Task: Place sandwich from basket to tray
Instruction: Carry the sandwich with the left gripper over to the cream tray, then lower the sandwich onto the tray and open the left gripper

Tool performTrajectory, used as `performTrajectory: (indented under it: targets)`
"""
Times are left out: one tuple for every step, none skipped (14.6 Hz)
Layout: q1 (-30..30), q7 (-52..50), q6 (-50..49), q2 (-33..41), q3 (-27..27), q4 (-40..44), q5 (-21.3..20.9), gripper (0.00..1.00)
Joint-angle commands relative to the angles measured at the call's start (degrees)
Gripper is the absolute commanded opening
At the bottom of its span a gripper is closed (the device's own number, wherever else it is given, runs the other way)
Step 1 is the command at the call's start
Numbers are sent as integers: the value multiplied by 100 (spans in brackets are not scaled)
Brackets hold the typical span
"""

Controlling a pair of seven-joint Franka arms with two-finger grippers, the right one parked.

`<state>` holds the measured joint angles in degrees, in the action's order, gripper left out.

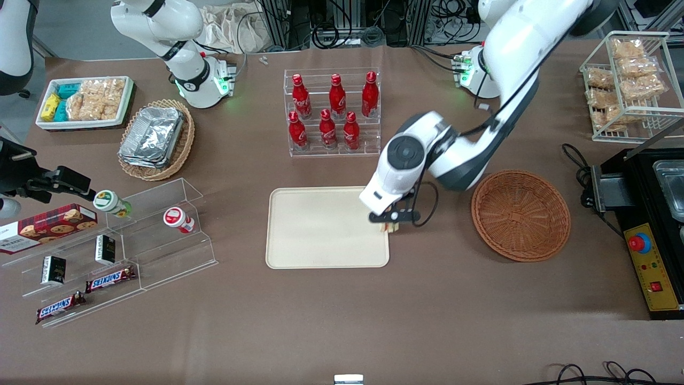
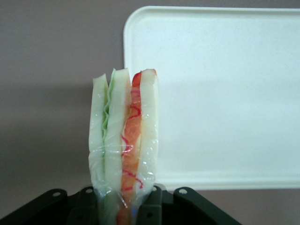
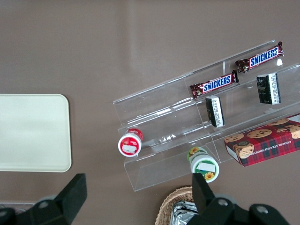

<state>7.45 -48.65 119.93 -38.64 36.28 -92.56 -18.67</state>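
Front view shows the tray [image 1: 320,235] bare, with everything else placed from it. Just past its edge on the working arm's side, above the tabletop, hangs the gripper [image 1: 394,222], closed on the sandwich [image 1: 390,228], which peeks out beneath it right at the tray's rim. Farther toward the working arm's end of the table, well apart from the tray, sits the basket [image 1: 521,215], which looks empty. Farther from the camera than the tray stands a clear rack of red bottles [image 1: 331,112].

In the wrist view the sandwich [image 2: 124,140] stands upright in its clear wrap, held at its base, with the tray [image 2: 220,93] ahead of it. To set it down well, I judge the arm should carry on inward until the wedge is fully over the flat tray floor, then lower until it touches before letting go, so it neither lands on the rim nor topples.

The fingertips themselves are hidden by the sandwich and the arm's wrist, and the sandwich's height above the table is hard to make out.
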Motion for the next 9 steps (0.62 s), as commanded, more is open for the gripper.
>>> performTrajectory:
  targets:
    - [317, -75, -32, -767, -7, 685, -347, 0]
    - [344, -83, 47, -951, -16, 756, -461, 0]
    - [344, -83, 74, -1057, -16, 783, -540, 0]
    - [353, -92, 152, -1119, -16, 783, -558, 0]
    - [362, -83, 310, -1146, -16, 783, -585, 28]
    - [362, -83, 355, -1207, -16, 783, -698, 94]
    - [362, -101, 355, -1234, -16, 774, -978, 100]
    - [362, -162, 347, -1208, -16, 774, -1224, 100]
    - [388, -206, 286, -1147, -7, 765, -1322, 100]
